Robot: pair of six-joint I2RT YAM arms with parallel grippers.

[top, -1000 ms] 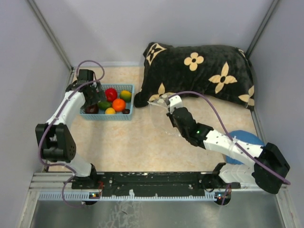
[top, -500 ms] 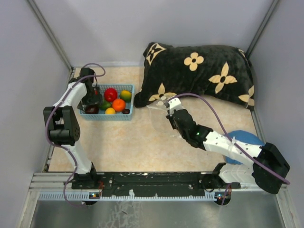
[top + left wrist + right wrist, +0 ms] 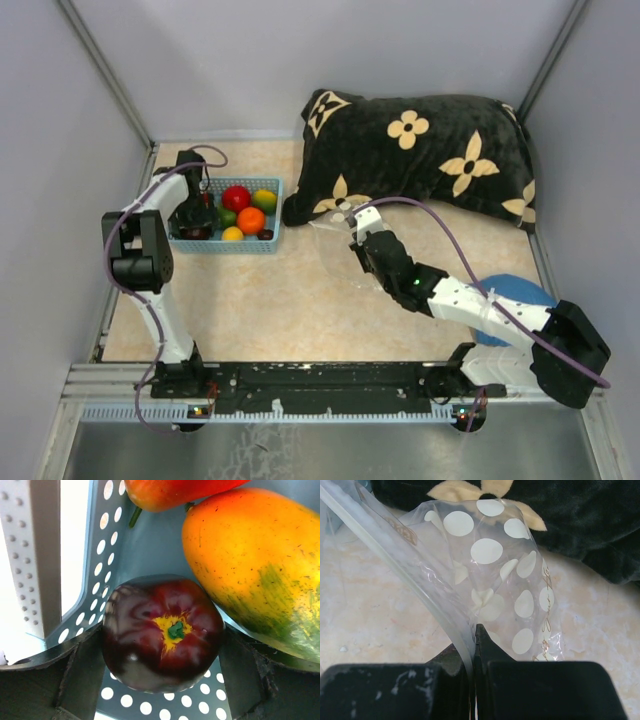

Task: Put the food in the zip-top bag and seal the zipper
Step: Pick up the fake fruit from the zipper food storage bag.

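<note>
Found left fingers spread either side of dark brown fruit inside blue basket, hard beside orange-green fruit; firm contact not determinable. Found right fingers pinched together on zip-top bag at its zipper, over worktop near black cushion. Noted remaining food in basket.

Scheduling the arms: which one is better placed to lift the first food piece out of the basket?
Left. The left claw sits inside the blue basket, straddling the dark brown fruit. The right claw is pinching the zip-top bag by the pillow, away from the basket.
</note>
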